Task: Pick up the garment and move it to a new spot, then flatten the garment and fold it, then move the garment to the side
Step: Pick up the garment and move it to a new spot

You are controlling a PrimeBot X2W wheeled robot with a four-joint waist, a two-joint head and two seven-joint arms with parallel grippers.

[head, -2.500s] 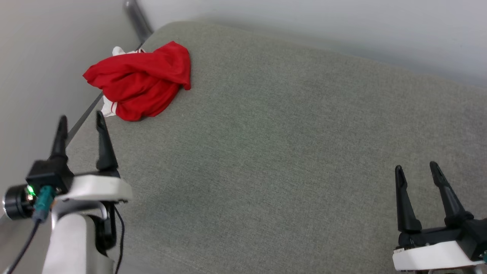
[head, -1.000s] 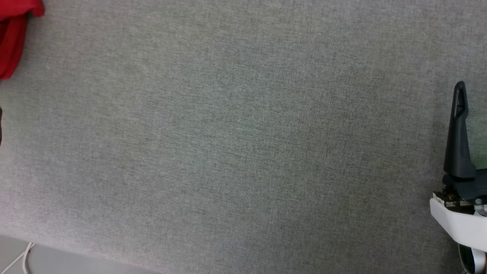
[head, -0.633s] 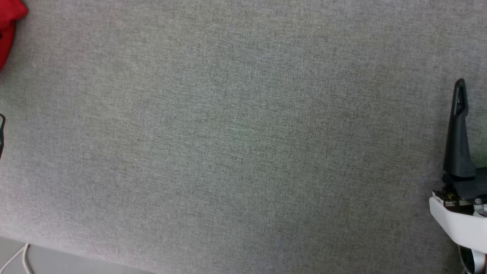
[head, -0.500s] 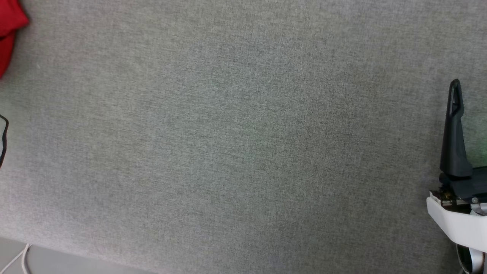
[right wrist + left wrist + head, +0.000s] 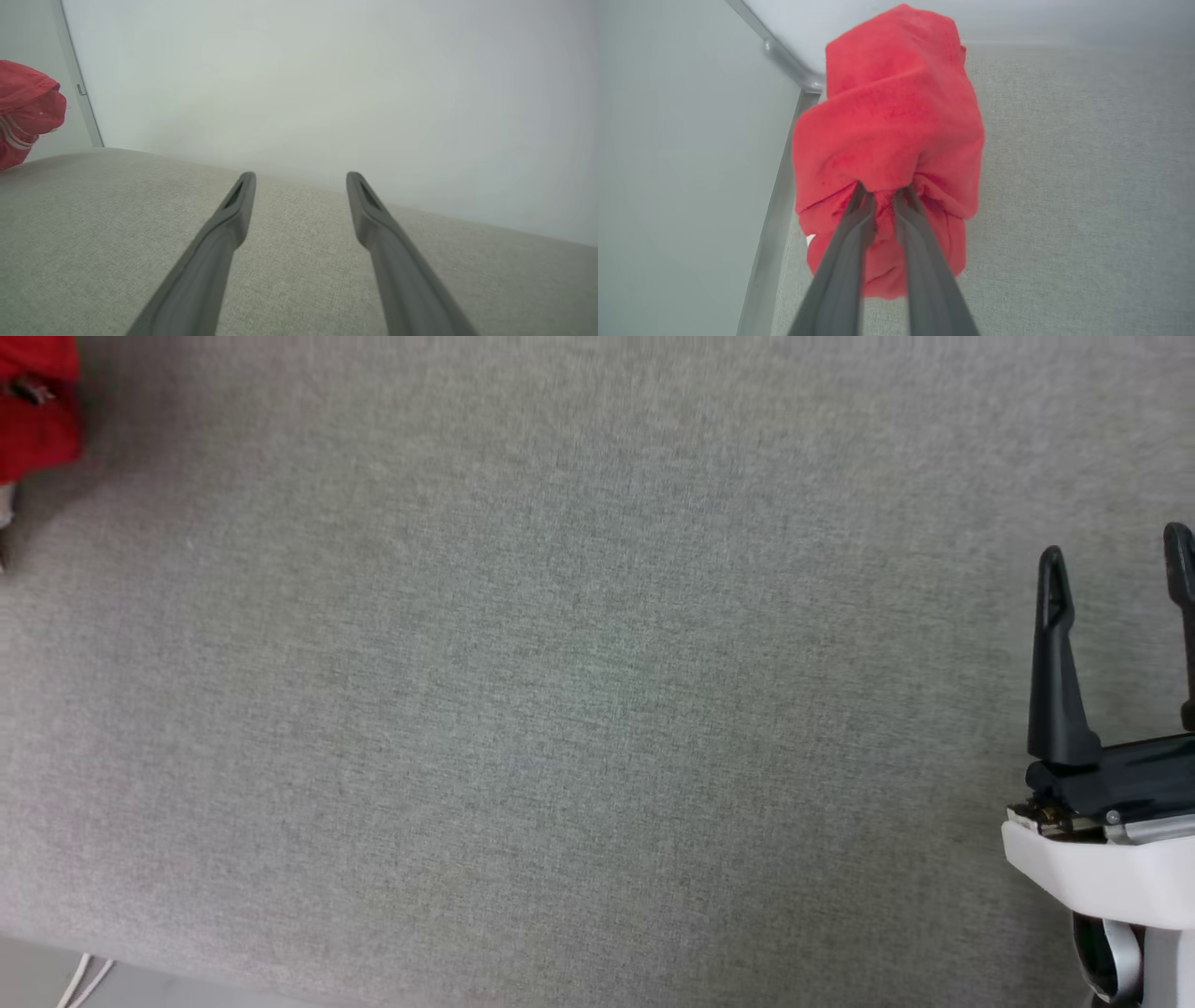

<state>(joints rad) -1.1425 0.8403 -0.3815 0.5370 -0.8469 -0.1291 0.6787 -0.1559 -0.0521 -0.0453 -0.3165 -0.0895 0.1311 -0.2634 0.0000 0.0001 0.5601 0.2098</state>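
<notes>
Left gripper is pinching a bunch of the garment, jaws nearly together with red cloth wedged between them, centre of the left wrist view. The garment is showing as a crumpled red ball, filling the upper middle of that view, with a bit of white peeking at its lower left. In the head view the garment is sitting at the far upper left corner, over the edge of the grey table; in the right wrist view it is at the left edge, striped trim showing. Cannot tell if its lowest folds are touching the table. Right gripper is idling at the right edge of the head view, fingers wide apart, holding nothing, hovering over bare table. Step in hand looks like the pick-up and carry to a new spot. To do it well: the pinch is catching several layers, so likely firm, but the lift should be high enough that the hanging folds are clearing the table before travelling. Carry toward the open middle of the head view, away from the metal rail and wall at the left of the left wrist view, where cloth could be snagging. Move slowly to limit swinging, then lower until the cloth is resting before letting go.
</notes>
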